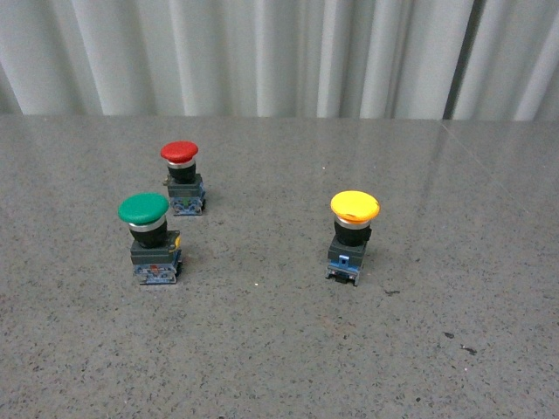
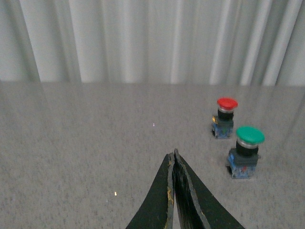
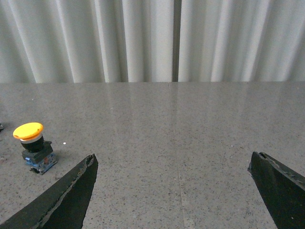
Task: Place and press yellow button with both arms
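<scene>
The yellow button stands upright on the grey speckled table, right of centre in the front view, with a yellow mushroom cap, black body and blue-grey base. It also shows in the right wrist view, off to one side beyond the finger. My right gripper is open and empty, fingers wide apart above bare table. My left gripper is shut, fingers pressed together, holding nothing. Neither arm shows in the front view.
A green-capped button and a red-capped button stand at the left of the table; both show in the left wrist view, green and red. A white pleated curtain hangs behind the table's far edge.
</scene>
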